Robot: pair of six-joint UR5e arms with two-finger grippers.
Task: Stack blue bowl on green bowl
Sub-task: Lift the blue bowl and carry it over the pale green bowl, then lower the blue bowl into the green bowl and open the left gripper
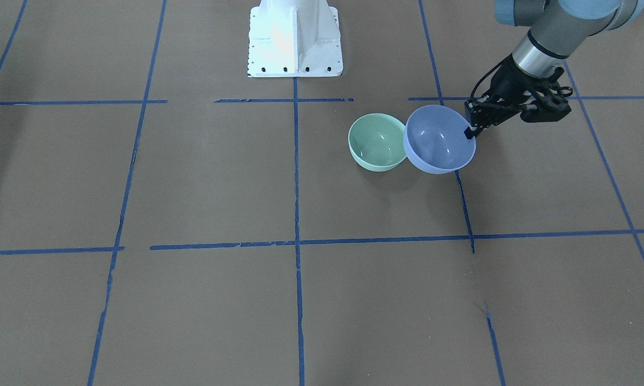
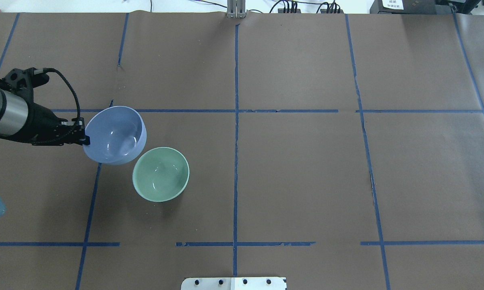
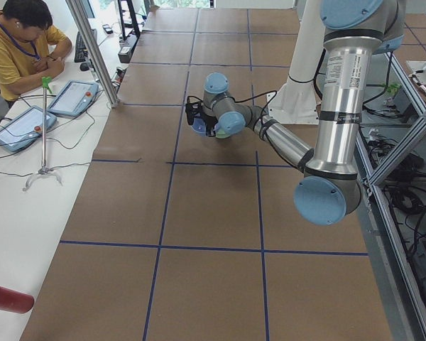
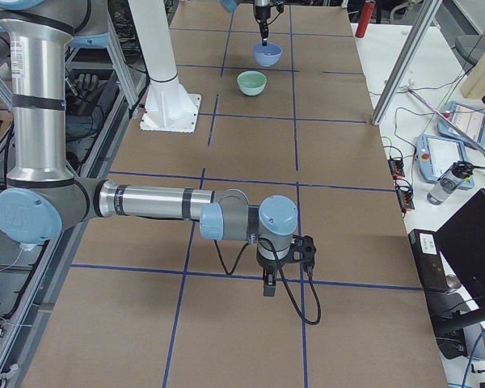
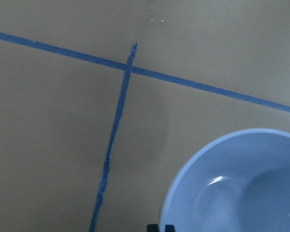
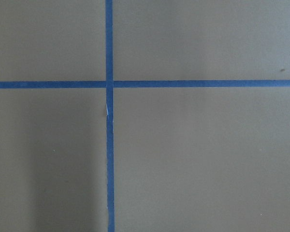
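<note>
The blue bowl (image 2: 115,135) hangs tilted above the table, just left of the green bowl (image 2: 160,174) and slightly overlapping its edge in the overhead view. My left gripper (image 2: 84,139) is shut on the blue bowl's rim at the side away from the green bowl; it also shows in the front view (image 1: 469,131) and the left wrist view (image 5: 160,227). The green bowl (image 1: 377,142) stands upright and empty on the table. The blue bowl (image 1: 440,139) fills the left wrist view's lower right (image 5: 241,183). My right gripper (image 4: 268,283) shows only in the exterior right view, low over the table; it is open.
The white robot base (image 1: 295,40) stands at the table's robot side. Blue tape lines (image 2: 236,121) grid the brown table. A seated operator (image 3: 21,42) and tablets (image 3: 71,96) are at a side table.
</note>
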